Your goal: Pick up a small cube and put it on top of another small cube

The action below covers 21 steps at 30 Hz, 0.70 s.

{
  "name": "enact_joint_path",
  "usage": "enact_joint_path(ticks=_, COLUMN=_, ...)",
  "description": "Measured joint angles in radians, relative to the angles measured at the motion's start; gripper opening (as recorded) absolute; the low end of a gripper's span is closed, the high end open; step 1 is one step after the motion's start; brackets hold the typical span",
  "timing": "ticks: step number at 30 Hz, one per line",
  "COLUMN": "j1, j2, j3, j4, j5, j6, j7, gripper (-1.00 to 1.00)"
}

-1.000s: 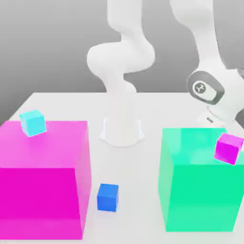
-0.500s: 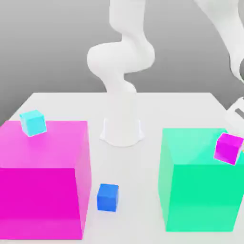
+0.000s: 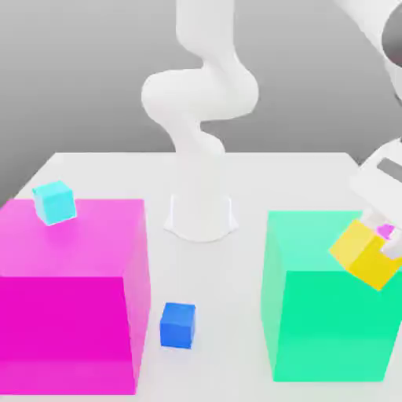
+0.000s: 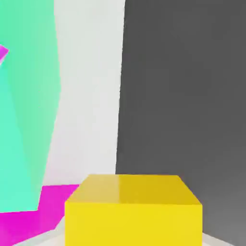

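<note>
The small cube (image 3: 363,253), plain yellow, hangs tilted in front of the big green block's upper right corner at the exterior view's right. My gripper (image 3: 376,245) is shut on it, coming down from the white hand (image 3: 380,182) above. In the hand view the yellow cube (image 4: 133,210) sits close up between the jaws. The other small cube (image 3: 54,202), light cyan, rests on the far left corner of the big magenta block's top (image 3: 74,239), far from my gripper.
The large green block (image 3: 326,310) stands at the right with a small magenta cube (image 3: 386,230) mostly hidden behind the yellow one. A small dark blue cube (image 3: 178,324) lies on the white table (image 3: 259,177) between the big blocks. The arm's base (image 3: 201,216) stands at the middle back.
The yellow cube has risen into view at the right in my gripper and now covers most of the small magenta cube. The hand has moved rightward and higher. The other cubes have not moved.
</note>
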Motion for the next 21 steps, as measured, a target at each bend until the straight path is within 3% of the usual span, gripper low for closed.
enact_joint_path(ticks=9, j1=-0.227, j2=-0.149, j3=-0.118, j4=-0.124, j5=0.115, j6=-0.019, j7=0.496, gripper=-1.0)
enact_joint_path(ticks=21, j1=-0.448, j2=-0.416, j3=-0.266, j4=-0.31, j5=0.351, j6=0.047, j7=1.077, gripper=-1.0)
